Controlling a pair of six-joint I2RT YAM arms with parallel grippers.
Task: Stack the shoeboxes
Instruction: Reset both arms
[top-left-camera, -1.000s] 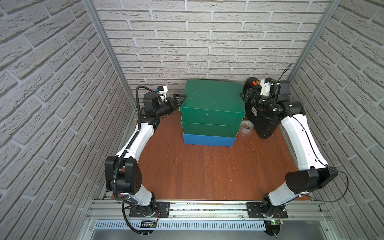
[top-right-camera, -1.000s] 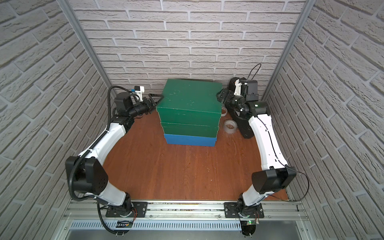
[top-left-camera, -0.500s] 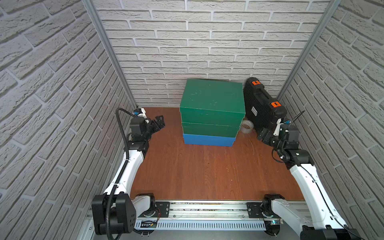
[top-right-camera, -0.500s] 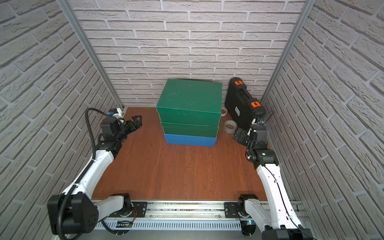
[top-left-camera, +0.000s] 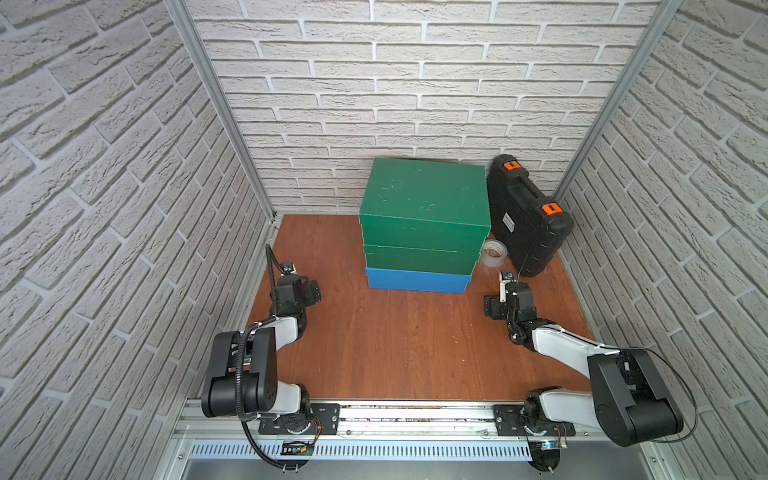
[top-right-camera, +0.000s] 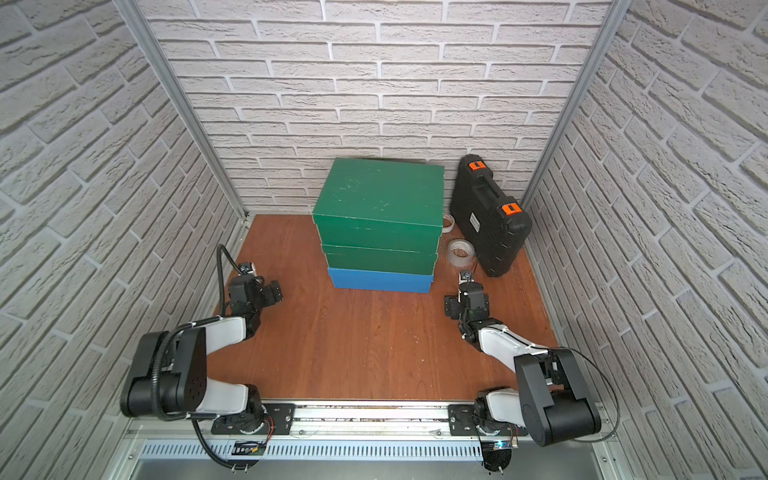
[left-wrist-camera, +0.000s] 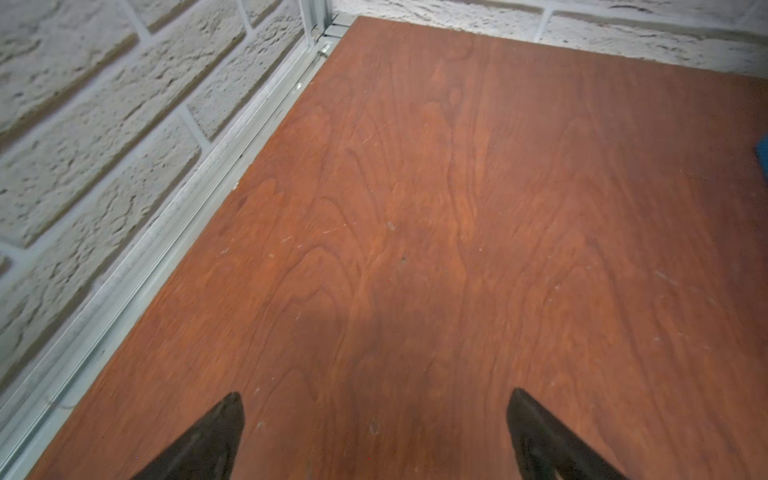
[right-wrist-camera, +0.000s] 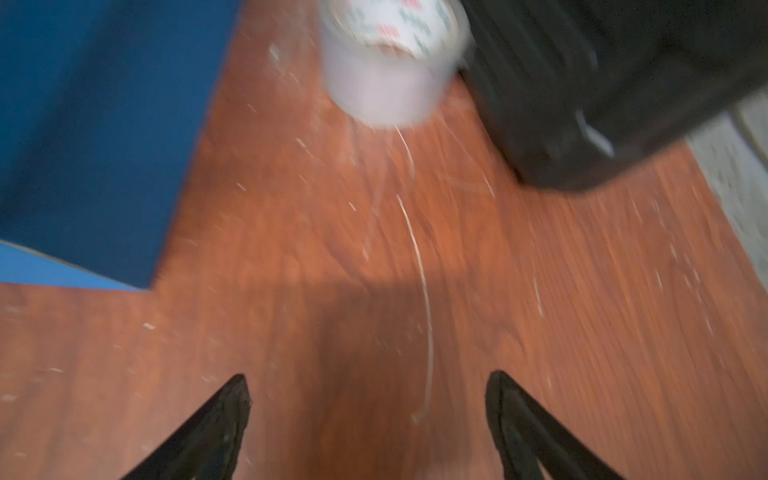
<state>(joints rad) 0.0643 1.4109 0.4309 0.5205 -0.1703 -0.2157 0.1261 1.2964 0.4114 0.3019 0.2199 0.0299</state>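
Observation:
The three shoeboxes stand in one stack against the back wall in both top views: a scuffed green box (top-left-camera: 422, 195) on top, a second green box (top-left-camera: 419, 259) under it, and the blue box (top-left-camera: 417, 280) on the floor. My left gripper (top-left-camera: 309, 291) hovers low to the left of the stack, well apart from it, open and empty (left-wrist-camera: 374, 399). My right gripper (top-left-camera: 494, 307) sits low at the stack's front right, also open and empty (right-wrist-camera: 368, 380). The blue box's corner (right-wrist-camera: 95, 124) shows ahead of it in the right wrist view.
A black case with orange latches (top-left-camera: 525, 216) leans against the back right corner. A clear tape roll (top-left-camera: 494, 251) lies between it and the stack, and a second roll (top-right-camera: 446, 223) lies behind. Brick walls close in the left, right and back sides.
Both arms have drawn back from the sides of the top green box, toward the front and down near the floor. The stack has not moved.

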